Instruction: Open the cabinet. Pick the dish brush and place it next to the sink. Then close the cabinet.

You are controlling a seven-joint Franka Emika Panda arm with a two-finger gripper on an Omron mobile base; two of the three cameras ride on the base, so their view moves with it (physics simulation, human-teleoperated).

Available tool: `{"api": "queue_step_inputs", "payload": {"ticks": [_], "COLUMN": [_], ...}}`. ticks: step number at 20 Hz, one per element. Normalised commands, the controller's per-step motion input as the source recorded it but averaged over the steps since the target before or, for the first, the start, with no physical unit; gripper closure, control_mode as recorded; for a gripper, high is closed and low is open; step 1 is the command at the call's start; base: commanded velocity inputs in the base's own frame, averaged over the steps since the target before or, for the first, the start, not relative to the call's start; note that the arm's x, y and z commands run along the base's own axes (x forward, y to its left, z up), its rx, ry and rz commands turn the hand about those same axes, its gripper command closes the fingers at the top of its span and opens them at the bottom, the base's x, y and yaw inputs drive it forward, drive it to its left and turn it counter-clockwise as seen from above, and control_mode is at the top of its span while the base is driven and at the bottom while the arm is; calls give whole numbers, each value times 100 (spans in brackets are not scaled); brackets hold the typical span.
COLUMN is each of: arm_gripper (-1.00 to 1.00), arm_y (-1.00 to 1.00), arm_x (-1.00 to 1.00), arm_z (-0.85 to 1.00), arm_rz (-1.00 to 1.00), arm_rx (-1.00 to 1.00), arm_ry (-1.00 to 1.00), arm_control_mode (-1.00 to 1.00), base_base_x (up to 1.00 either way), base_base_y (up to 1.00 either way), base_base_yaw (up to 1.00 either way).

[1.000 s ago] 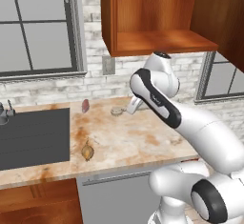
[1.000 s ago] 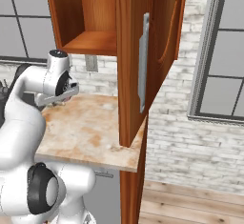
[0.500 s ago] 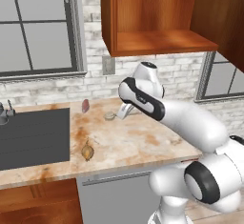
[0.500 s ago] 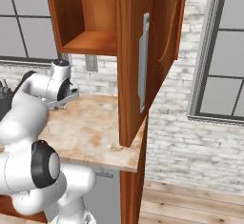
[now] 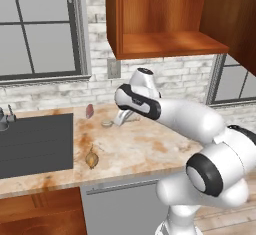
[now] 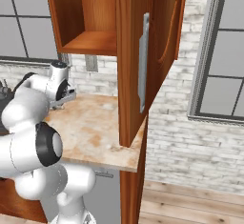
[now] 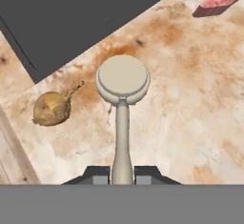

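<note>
The cabinet [image 5: 160, 14] hangs open above the counter, its shelf bare; its door [image 6: 164, 37] with the silver bar handle [image 6: 142, 63] swings out toward the camera. My gripper [image 7: 122, 173] is shut on the cream handle of the dish brush [image 7: 122, 79], whose round cream head points ahead. In the left base view the gripper [image 5: 120, 118] is over the counter, and the brush head [image 5: 106, 124] hovers well above the marble, a short way right of the dark sink [image 5: 35, 144].
A yellowish-brown onion-like lump [image 5: 91, 160] lies near the sink's right front corner. A pinkish lump [image 5: 90, 110] sits at the back by the wall. The faucet [image 5: 5, 117] stands at the far left. The open door [image 5: 235, 24] juts out on the right.
The arm has swung left and down across the counter, carrying the brush toward the sink. The cabinet door has stayed open.
</note>
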Motion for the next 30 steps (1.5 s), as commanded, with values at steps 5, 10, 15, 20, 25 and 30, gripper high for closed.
{"api": "queue_step_inputs", "payload": {"ticks": [5, 10, 15, 20, 25, 30], "arm_gripper": [100, 100, 100, 100, 100, 100], "arm_y": [18, 11, 9, 9, 14, 21], "arm_x": [24, 41, 41, 27, 21, 23], "arm_z": [-11, -12, -10, -6, -4, -17], "arm_rz": [4, 6, 4, 2, 4, 6], "arm_rx": [0, 0, 0, 0, 0, 0], "arm_ry": [0, 0, 0, 0, 0, 0], "arm_control_mode": [-100, -100, -100, -100, -100, -100], "base_base_x": [0, 0, 0, 0, 0, 0], "base_base_y": [0, 0, 0, 0, 0, 0], "base_base_yaw": [0, 0, 0, 0, 0, 0]}}
